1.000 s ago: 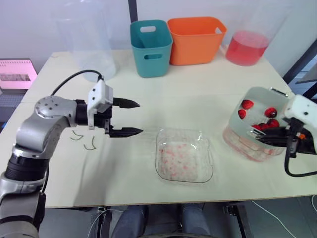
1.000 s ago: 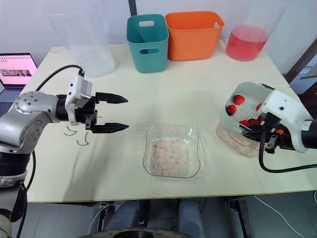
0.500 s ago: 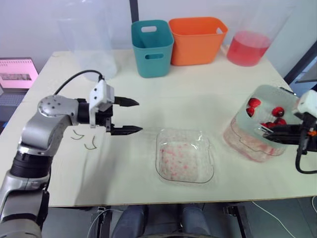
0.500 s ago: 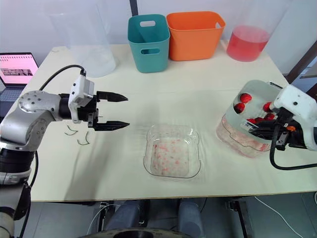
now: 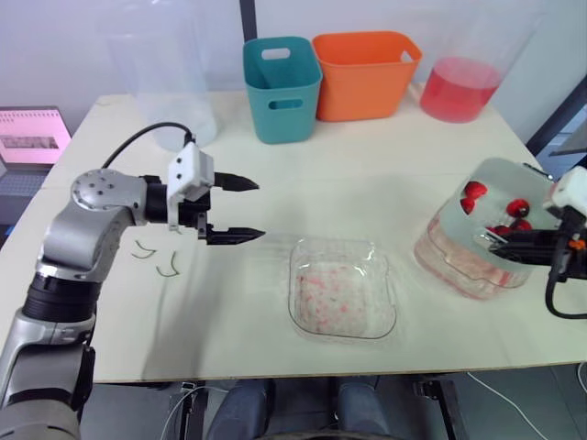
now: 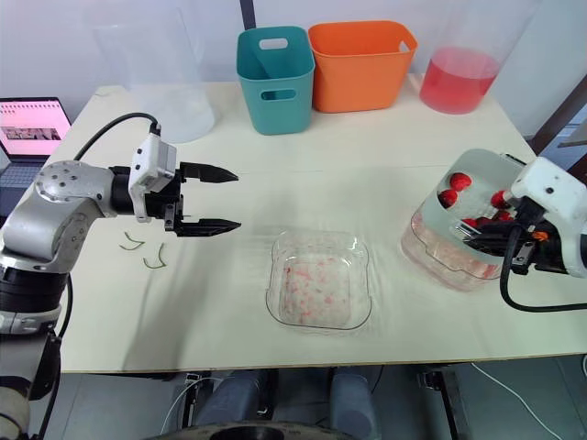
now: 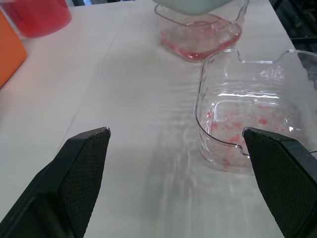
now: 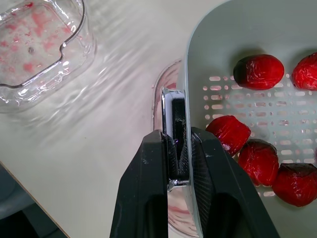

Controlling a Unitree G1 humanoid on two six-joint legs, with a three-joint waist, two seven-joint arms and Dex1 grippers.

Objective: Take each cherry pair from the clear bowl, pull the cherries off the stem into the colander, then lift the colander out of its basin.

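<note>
Right wrist view showed the right pincer (image 8: 179, 144) pressed together on the rim of the pale colander (image 8: 247, 29), one finger outside the wall and one inside, beside the cherries (image 8: 258, 72) lying on its slotted floor. The colander hung above the clear basin (image 6: 438, 264) at the bench's right edge and looked tilted rather than level. The gripped rim was on the colander's side facing the clear bowl (image 6: 316, 236), so the lift hung from one edge and the far side would likely sag. The bowl held only red smears, which suggested the stemming was done. The left pincer (image 6: 234, 198) hovered spread wide over the bench, left of the bowl and well apart from the colander, near two loose stems (image 6: 153, 264). The right arm was far nearer.
</note>
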